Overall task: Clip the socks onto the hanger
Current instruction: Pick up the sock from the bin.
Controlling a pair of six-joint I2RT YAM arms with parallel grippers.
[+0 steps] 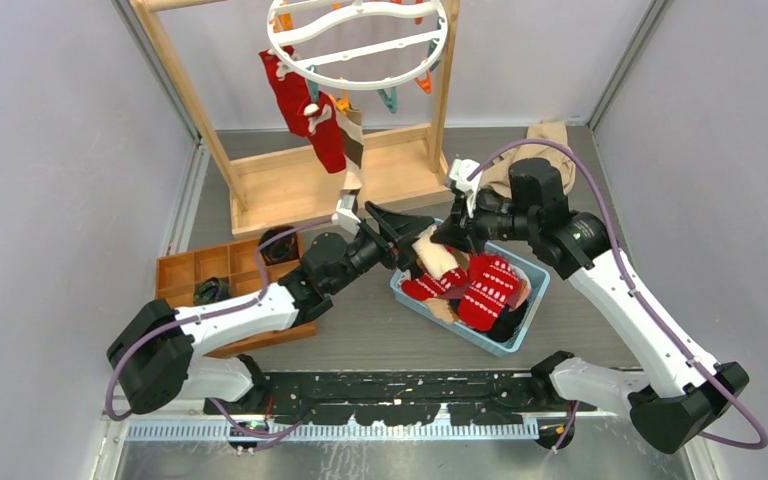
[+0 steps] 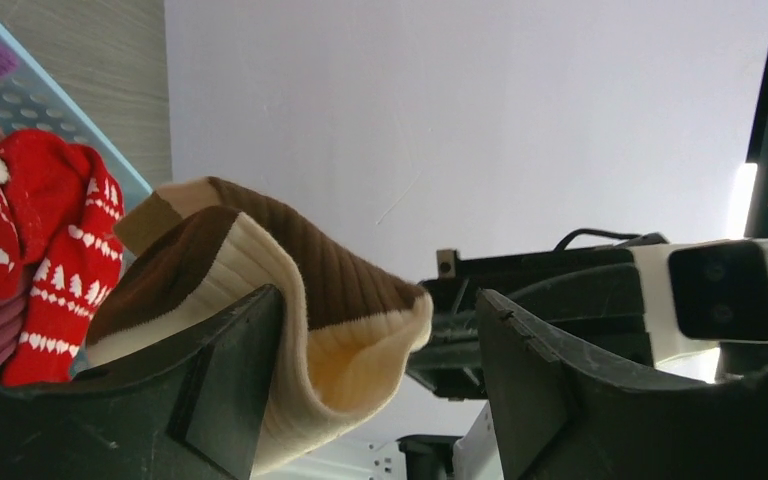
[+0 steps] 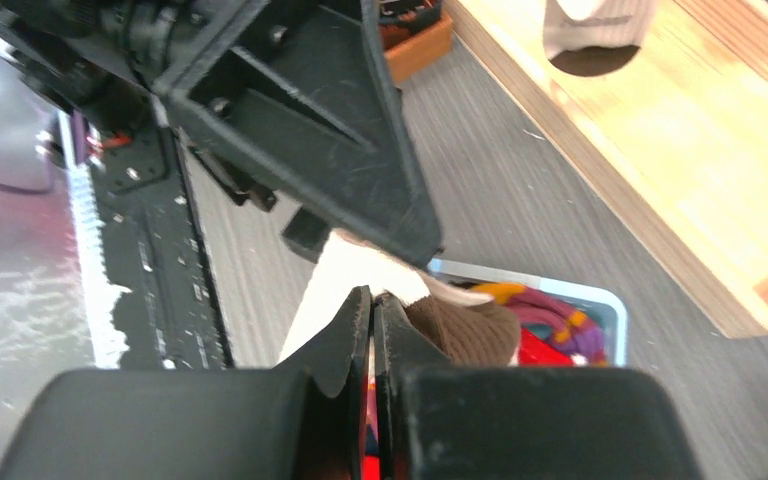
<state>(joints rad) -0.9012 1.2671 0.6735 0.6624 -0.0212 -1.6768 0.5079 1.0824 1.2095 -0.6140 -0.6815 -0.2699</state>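
Note:
A tan-and-brown sock (image 1: pixel 438 255) is held up over the blue basket (image 1: pixel 525 318). My right gripper (image 1: pixel 452 236) is shut on its edge; in the right wrist view the closed fingertips (image 3: pixel 372 300) pinch the cream fabric beside the brown cuff (image 3: pixel 470 330). My left gripper (image 1: pixel 405 228) is open around the sock's other end; in the left wrist view the sock (image 2: pixel 290 290) drapes over the left finger (image 2: pixel 230 370), between the spread jaws (image 2: pixel 378 300). The white ring hanger (image 1: pixel 358 40) hangs at the top with a red sock (image 1: pixel 295 95) and a tan-brown sock (image 1: pixel 353 140) clipped on.
The basket holds red patterned socks (image 1: pixel 488 290) and purple and orange ones (image 3: pixel 560 315). The wooden frame's base (image 1: pixel 300 185) lies behind the grippers. A wooden compartment tray (image 1: pixel 200 268) sits at the left. A beige cloth (image 1: pixel 545 140) lies at the back right.

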